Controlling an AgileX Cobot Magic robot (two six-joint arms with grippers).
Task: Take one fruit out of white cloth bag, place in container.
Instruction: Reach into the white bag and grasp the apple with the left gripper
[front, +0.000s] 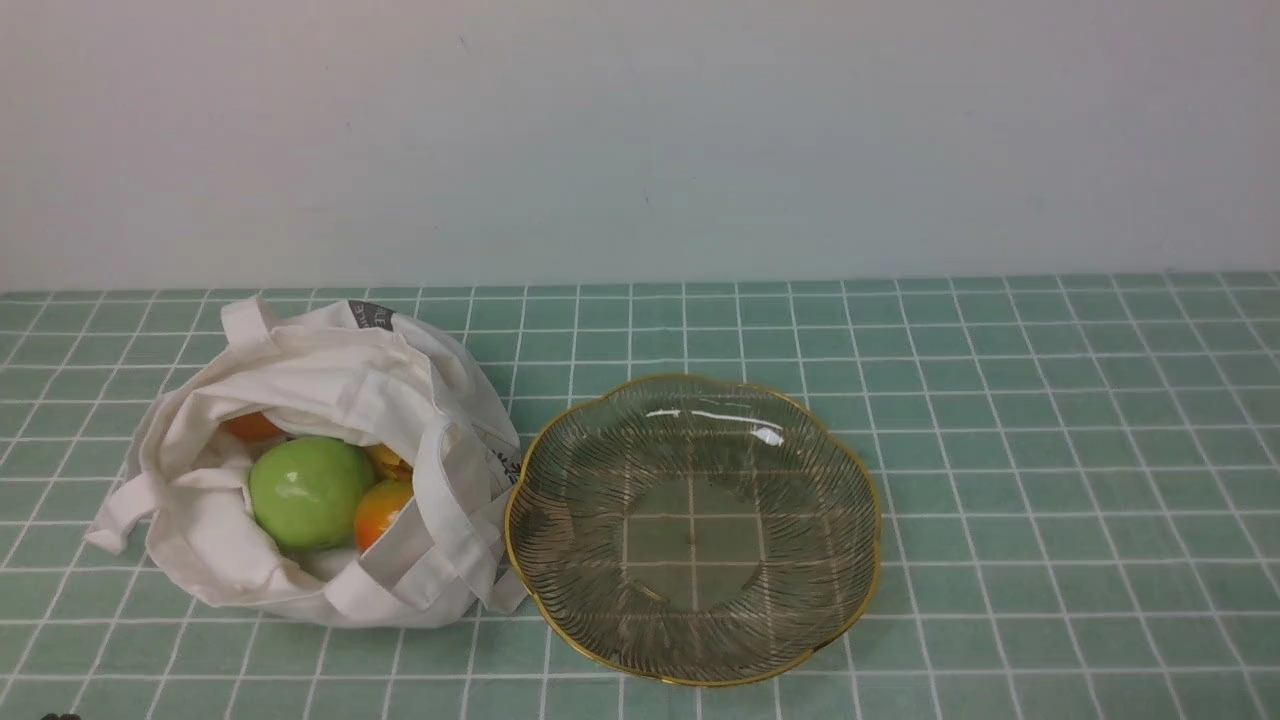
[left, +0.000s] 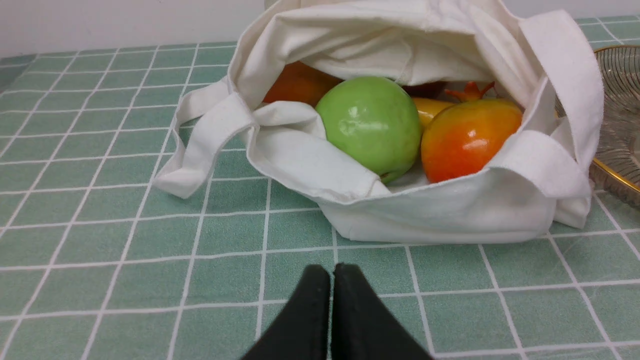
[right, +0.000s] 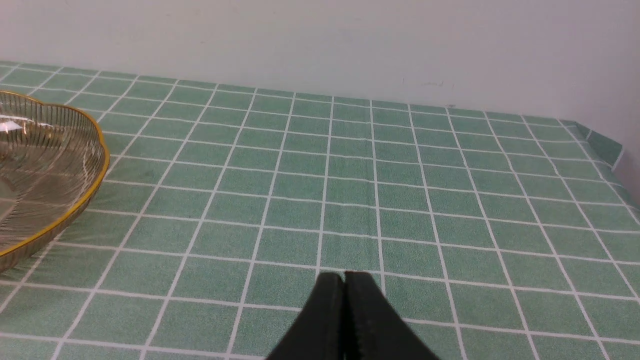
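Front view: white cloth bag (front: 400, 385) at left of frame, mouth open; dark patch near its top with partly legible pale print, "BLE" or similar, maybe "...ICE"; more dark print at its right side, unreadable. Green apple (front: 312, 493) inside bag, left of frame, orange-red fruit (front: 382, 514) at its right, another orange fruit (front: 252, 427) at upper left, yellow fruit (front: 387, 461) partly hidden. Glass dish (front: 693, 530), gold rim, center frame, just beside bag. Green gridded tabletop (front: 1080, 480), pale wall (front: 640, 140) behind. Left jaws (left: 331, 272) shut, nothing held, apart from apple; bag's near edge and bunched strap lie around it. Right jaws (right: 345, 280) shut, empty, over tabletop.
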